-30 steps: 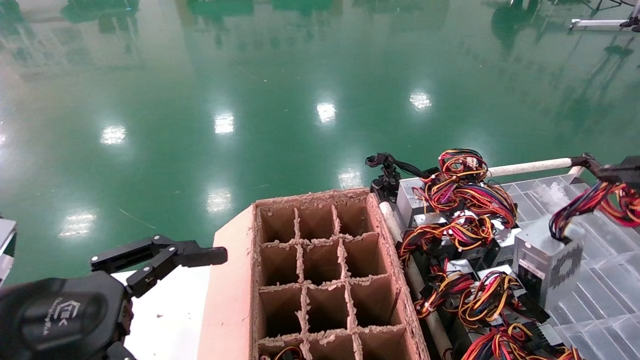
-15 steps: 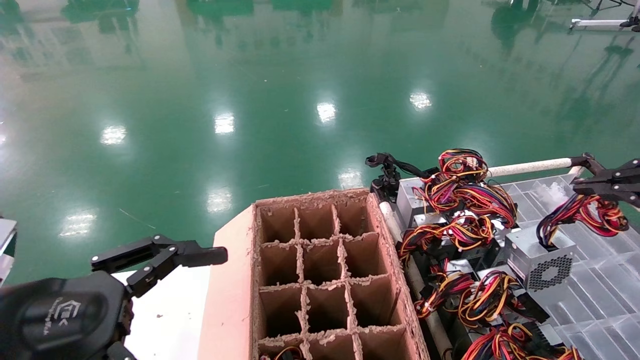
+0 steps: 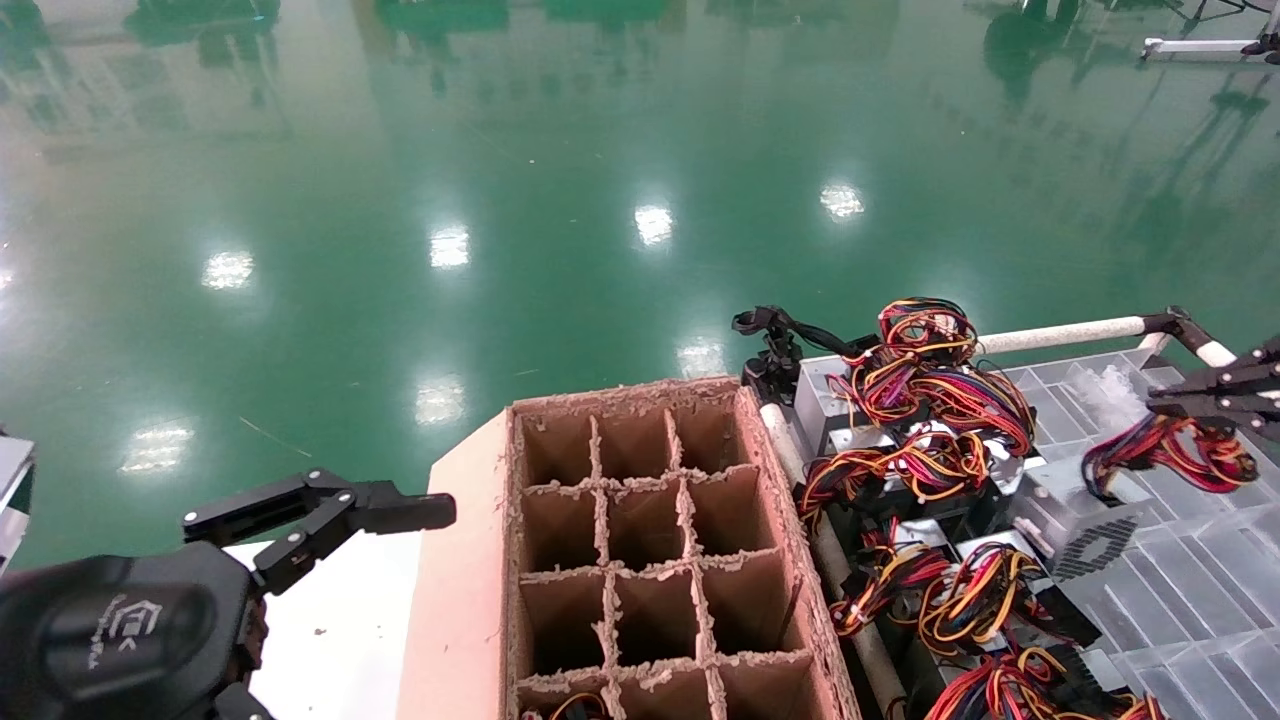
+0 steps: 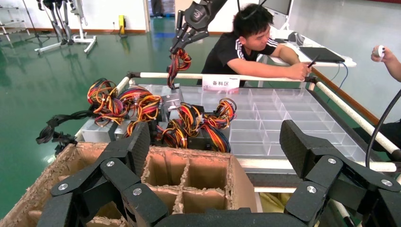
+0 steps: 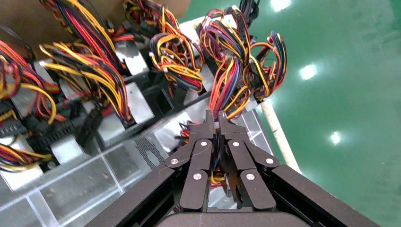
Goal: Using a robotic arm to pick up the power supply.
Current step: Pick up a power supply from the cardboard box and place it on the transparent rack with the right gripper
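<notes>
Now right gripper (image 3: 1165,397) pinches power supply (image 3: 1075,515) wires.

Clear compartment tray (image 3: 1200,590) carries wired power supplies (image 3: 1075,515).

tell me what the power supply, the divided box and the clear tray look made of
Power supply: looks like bare sheet metal, dull silver-grey with punched vent holes. Divided box: corrugated cardboard, brown, with frayed, fuzzy cut edges. Clear tray: probably moulded plastic, translucent and glossy, with ribbed compartments.
</notes>
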Action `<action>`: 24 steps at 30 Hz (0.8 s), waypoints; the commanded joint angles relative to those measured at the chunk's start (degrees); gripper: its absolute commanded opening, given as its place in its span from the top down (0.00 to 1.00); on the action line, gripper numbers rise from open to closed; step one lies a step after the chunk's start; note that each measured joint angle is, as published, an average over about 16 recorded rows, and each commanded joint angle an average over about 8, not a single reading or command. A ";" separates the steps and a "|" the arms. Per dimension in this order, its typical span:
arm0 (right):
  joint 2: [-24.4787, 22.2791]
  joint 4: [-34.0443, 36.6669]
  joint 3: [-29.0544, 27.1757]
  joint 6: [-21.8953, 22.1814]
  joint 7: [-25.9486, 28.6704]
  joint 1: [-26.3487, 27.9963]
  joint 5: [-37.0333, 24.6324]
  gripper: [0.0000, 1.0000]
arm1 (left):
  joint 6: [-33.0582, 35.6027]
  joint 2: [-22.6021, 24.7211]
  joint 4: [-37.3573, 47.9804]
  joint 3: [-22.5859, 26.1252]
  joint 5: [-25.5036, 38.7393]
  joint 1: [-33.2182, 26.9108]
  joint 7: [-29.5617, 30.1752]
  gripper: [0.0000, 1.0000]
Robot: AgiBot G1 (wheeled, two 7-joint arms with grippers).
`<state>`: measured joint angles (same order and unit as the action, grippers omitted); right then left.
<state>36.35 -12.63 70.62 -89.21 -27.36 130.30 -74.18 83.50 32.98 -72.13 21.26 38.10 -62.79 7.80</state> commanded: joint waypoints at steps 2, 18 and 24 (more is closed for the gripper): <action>0.74 1.34 0.56 0.34 -1.71 0.51 -0.81 1.00 | 0.00 0.00 0.00 0.00 0.00 0.00 0.00 0.00; 4.09 6.43 1.71 1.34 -7.33 3.07 -2.90 1.00 | 0.00 0.00 0.00 0.01 0.00 0.00 0.00 0.00; 4.70 7.75 2.21 1.29 -8.79 3.15 -3.61 1.00 | 0.00 0.00 0.00 0.01 -0.01 0.00 0.00 0.00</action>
<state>41.01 -4.89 72.87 -87.63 -36.03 133.48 -77.87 83.50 32.98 -72.13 21.27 38.09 -62.79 7.80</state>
